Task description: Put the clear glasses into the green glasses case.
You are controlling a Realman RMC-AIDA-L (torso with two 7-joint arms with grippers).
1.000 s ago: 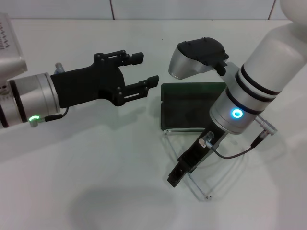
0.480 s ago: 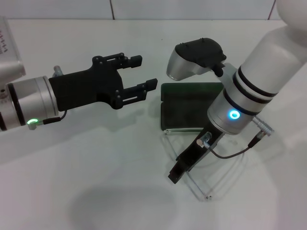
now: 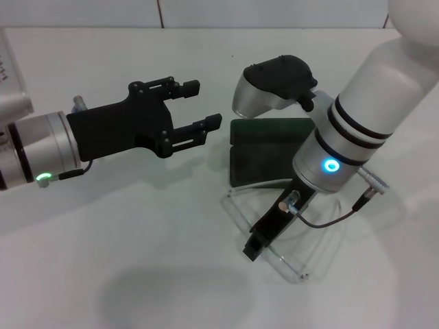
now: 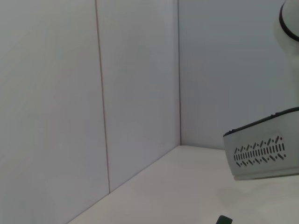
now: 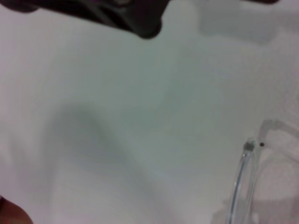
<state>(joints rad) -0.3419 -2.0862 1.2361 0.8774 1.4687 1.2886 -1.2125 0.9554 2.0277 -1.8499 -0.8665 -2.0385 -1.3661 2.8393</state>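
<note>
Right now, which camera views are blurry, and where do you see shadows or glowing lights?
Head view: sharp; a soft shadow sits on the table, and a blue ring glows on the right arm above the clear glasses. Right wrist view: blurred overall, with the glasses' arm smeared. Left wrist view: evenly lit wall, nothing of the task in focus.

Dark green rectangular hard glasses case (image 3: 264,151), colourless transparent plastic glasses (image 3: 274,236) (thin clear arms), matte black left gripper (image 3: 197,106), plain white table (image 3: 137,240).
</note>
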